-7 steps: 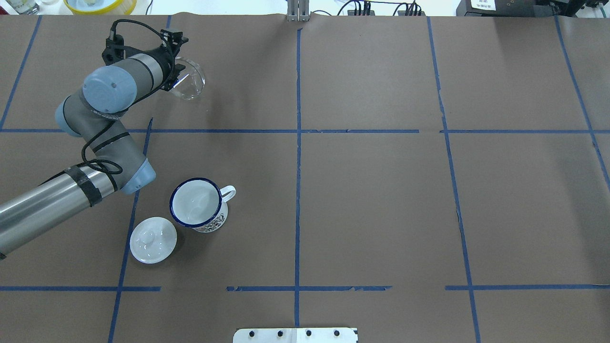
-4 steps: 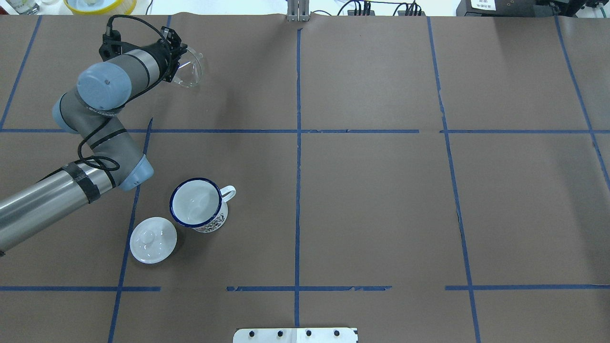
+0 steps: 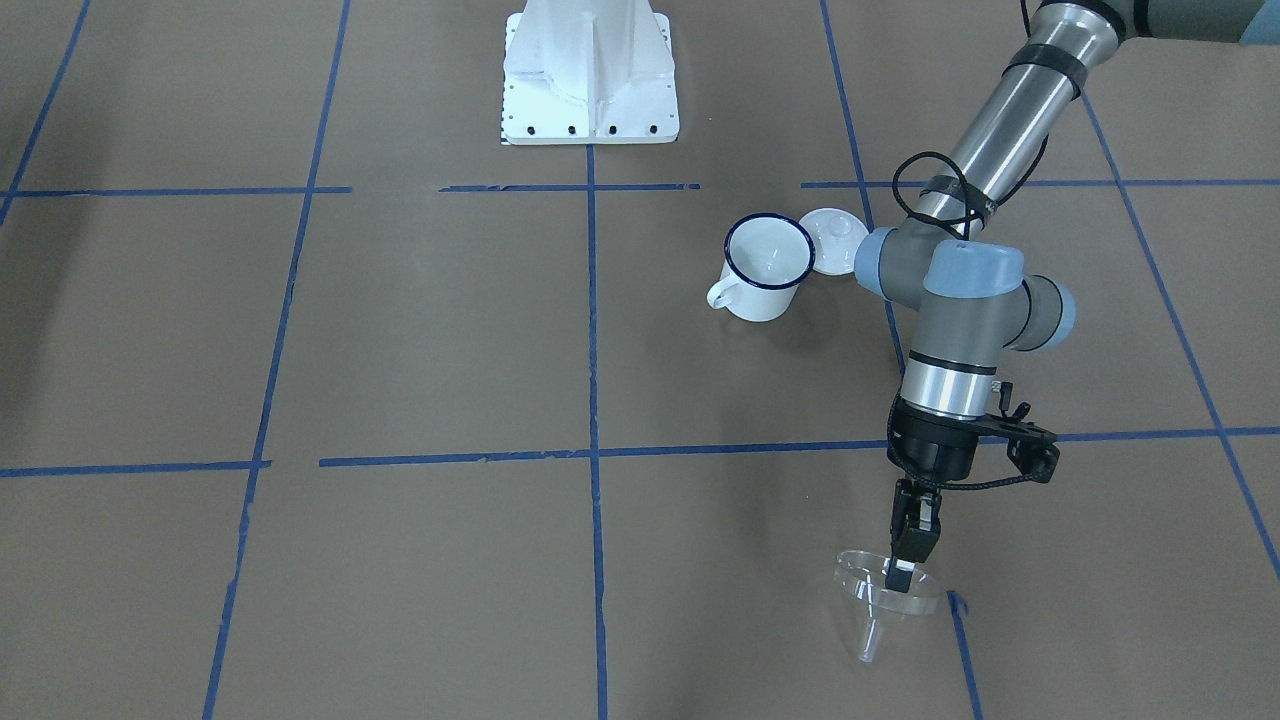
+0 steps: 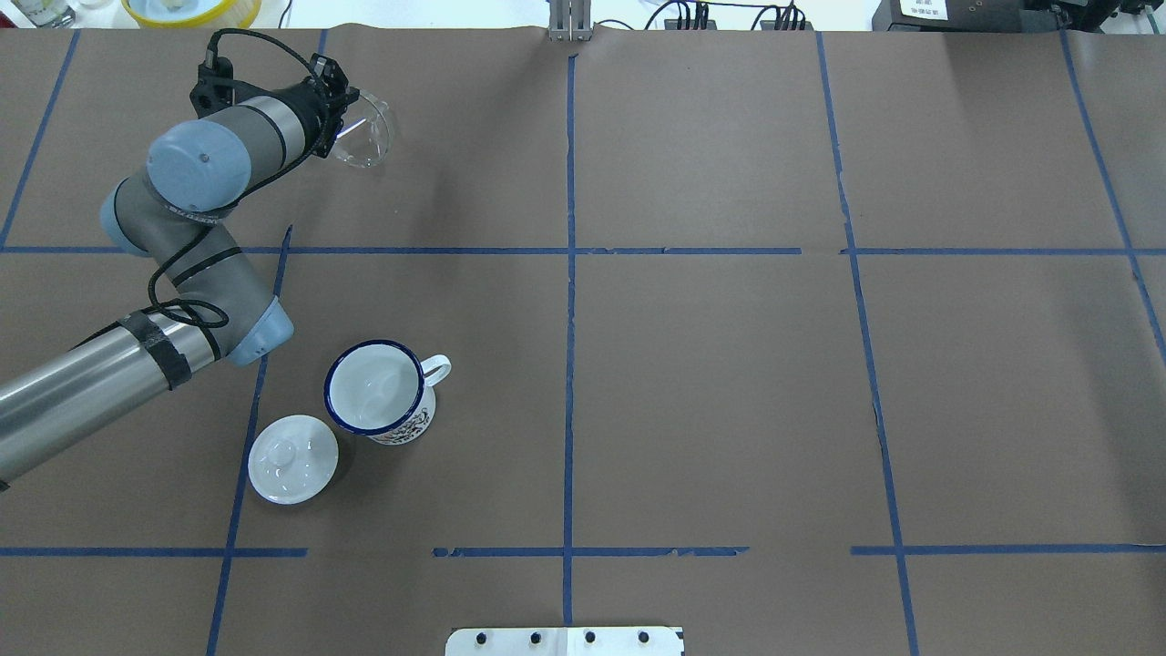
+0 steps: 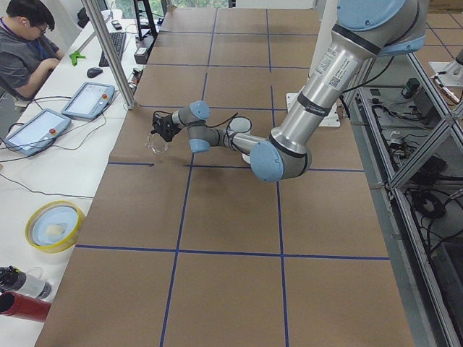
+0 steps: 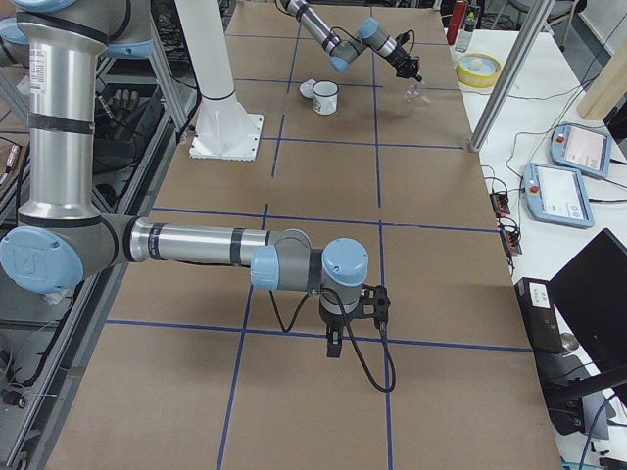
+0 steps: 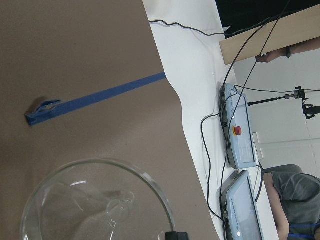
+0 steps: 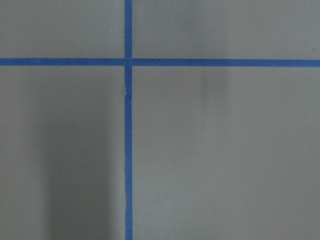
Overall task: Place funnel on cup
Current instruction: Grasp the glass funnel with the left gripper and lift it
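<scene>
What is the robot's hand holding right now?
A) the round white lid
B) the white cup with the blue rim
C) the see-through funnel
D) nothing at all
C: the left gripper is pinched on the rim of the funnel, while the cup and the lid sit far from it.
</scene>
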{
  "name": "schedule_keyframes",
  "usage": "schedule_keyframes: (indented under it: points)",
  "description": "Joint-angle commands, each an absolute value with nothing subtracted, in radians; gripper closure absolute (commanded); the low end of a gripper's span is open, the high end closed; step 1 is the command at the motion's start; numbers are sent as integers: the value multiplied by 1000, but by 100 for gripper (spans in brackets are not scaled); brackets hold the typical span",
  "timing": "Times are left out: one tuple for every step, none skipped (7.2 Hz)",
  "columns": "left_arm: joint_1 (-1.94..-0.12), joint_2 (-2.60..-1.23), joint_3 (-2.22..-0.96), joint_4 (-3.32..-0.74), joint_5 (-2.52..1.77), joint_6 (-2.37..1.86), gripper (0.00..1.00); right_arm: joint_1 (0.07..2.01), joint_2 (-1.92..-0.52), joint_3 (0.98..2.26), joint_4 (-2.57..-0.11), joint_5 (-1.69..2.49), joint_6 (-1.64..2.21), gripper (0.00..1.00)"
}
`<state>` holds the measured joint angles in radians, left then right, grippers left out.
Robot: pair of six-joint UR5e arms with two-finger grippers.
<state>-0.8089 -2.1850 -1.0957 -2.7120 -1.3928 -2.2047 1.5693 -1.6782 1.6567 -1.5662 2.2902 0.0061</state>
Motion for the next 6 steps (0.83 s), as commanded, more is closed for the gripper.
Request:
schedule_keyframes:
  points:
    - [-810, -2186, -1094, -2714, -1394, -2194, 12, 1569, -1678, 1657, -1566, 2290, 6, 0]
    - [-810, -2184, -1091, -2714, -1413, -2194, 12, 1569, -1678, 1657, -1566, 2290, 6, 0]
    - [-810, -2187, -1075, -2714, -1417, -2194, 12, 1569, -1678, 1657, -1566, 2290, 6, 0]
    - [-811, -2189, -1057, -2715, -1423, -2194, 12, 1569, -1678, 1657, -1566, 2290, 6, 0]
    - [-813, -2195, -1036, -2718, -1431, -2192, 13, 1569, -1678, 1657, -1566, 2290, 6, 0]
    - [-821, -2227, -996, -2730, -1440, -2192, 20, 1569, -1678, 1657, -1566, 2290, 6, 0]
